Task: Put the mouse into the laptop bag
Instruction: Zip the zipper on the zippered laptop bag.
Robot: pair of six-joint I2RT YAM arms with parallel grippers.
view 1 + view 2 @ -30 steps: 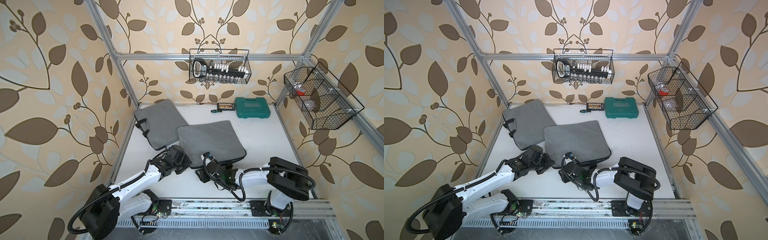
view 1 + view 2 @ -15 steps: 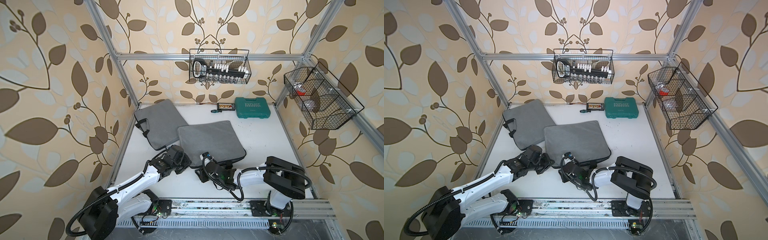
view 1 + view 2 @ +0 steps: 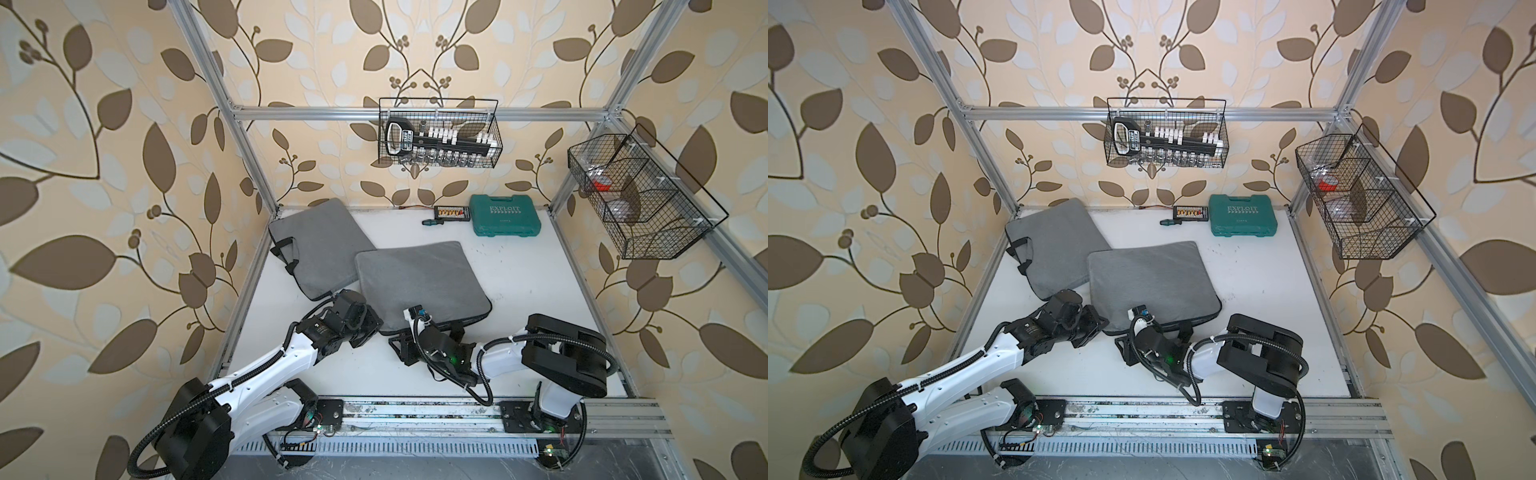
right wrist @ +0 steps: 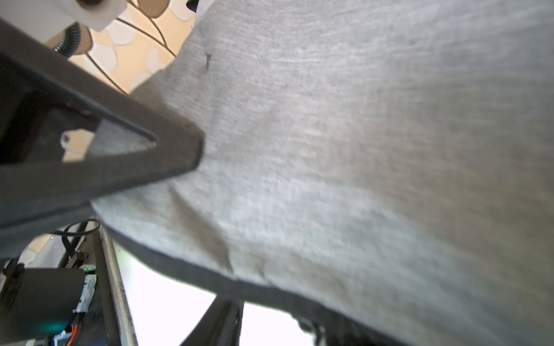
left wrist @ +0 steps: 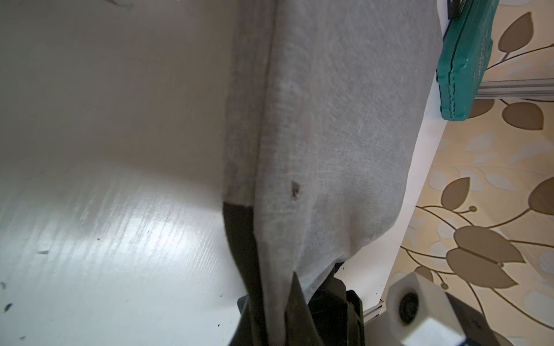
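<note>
The mouse is showing nowhere; the laptop bag [image 3: 419, 282] is lying on the tabletop [image 3: 540, 311]. My left pincer [image 5: 272, 293] is pinching tight on its corner. My right pincer [image 4: 207, 230] is straddling that edge, hold unclear, so I am favouring slow parting.

Beige wallpaper with brown leaves [image 3: 124, 124] covers the walls; silver aluminium frame bars [image 3: 311, 113] edge the glossy white surface [image 3: 540, 282], which reflects light.
</note>
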